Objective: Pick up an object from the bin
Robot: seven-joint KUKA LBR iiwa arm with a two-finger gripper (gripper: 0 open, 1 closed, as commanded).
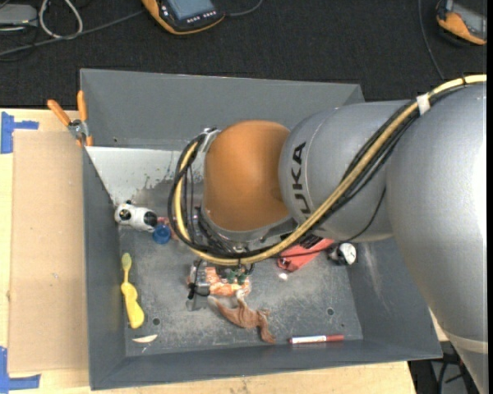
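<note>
Bin floor [168, 306], brown strip [245, 315] diagonal by gripper [222, 284]

Orange wrist cover [246, 175] and arm [378, 187] are blocking the middle and right floor of the bin [100, 286]. The arm is running off the right edge. Under the cover, the gripper [204, 284] is sitting mostly hidden. Red thing [300, 257] and white-and-black thing [343, 254] are poking out from beneath the arm, shapes unclear. Small multicoloured clutter [230, 281] beside the gripper is reading too small to identify.
</note>
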